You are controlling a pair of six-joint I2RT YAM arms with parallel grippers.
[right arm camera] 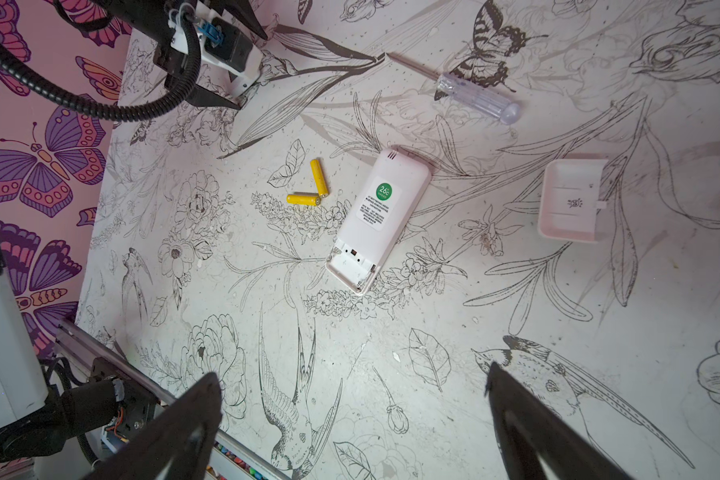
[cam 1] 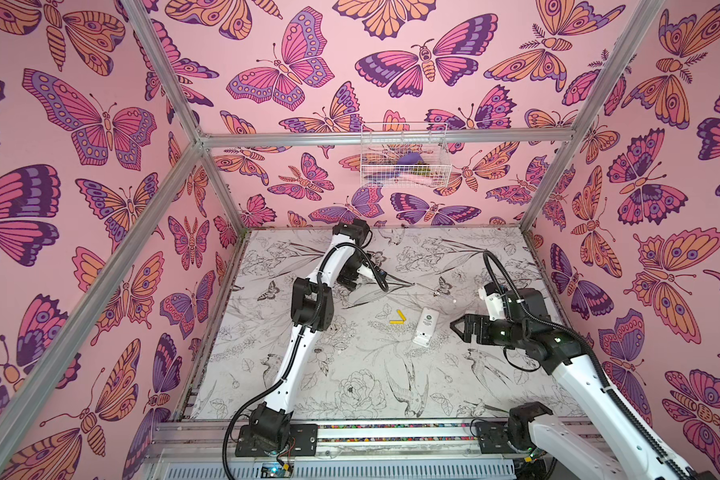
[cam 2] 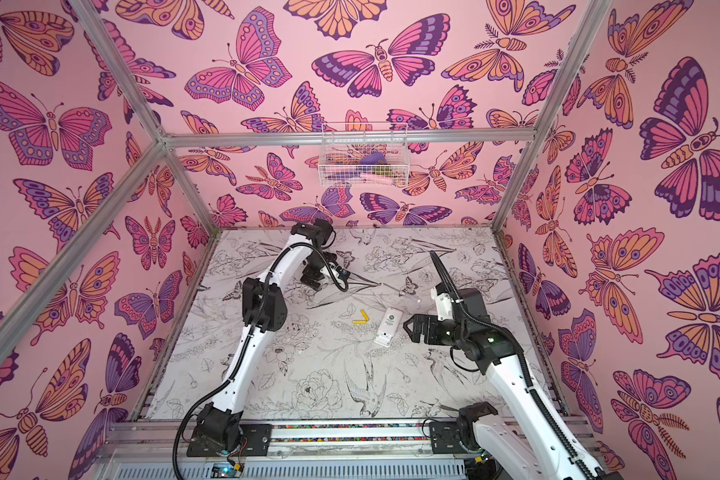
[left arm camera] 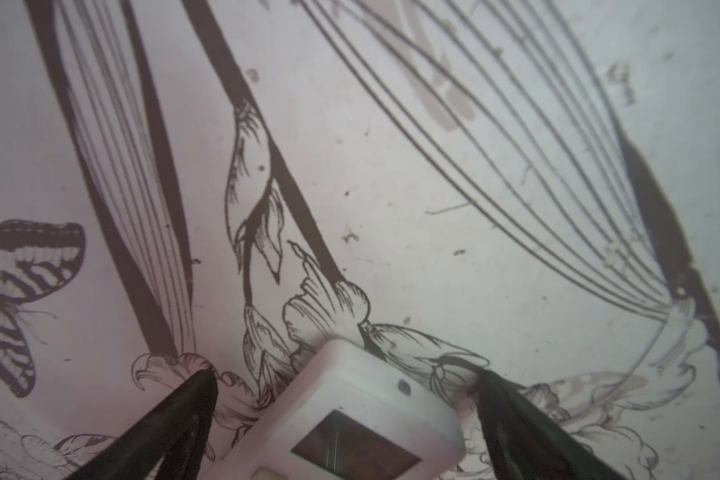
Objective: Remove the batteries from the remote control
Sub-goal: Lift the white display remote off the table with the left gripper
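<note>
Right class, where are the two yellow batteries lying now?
In both top views the yellow batteries lie in a V near the middle, just left of the white remote.

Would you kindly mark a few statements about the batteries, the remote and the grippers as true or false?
1. Two yellow batteries lie on the table beside the remote. True.
2. The remote's battery compartment holds batteries. False: it is open and looks empty.
3. The right gripper is shut on the screwdriver. False: it is open and empty; the screwdriver lies on the table.
4. The battery cover lies apart from the remote. True.
5. The left gripper is open. True.
</note>
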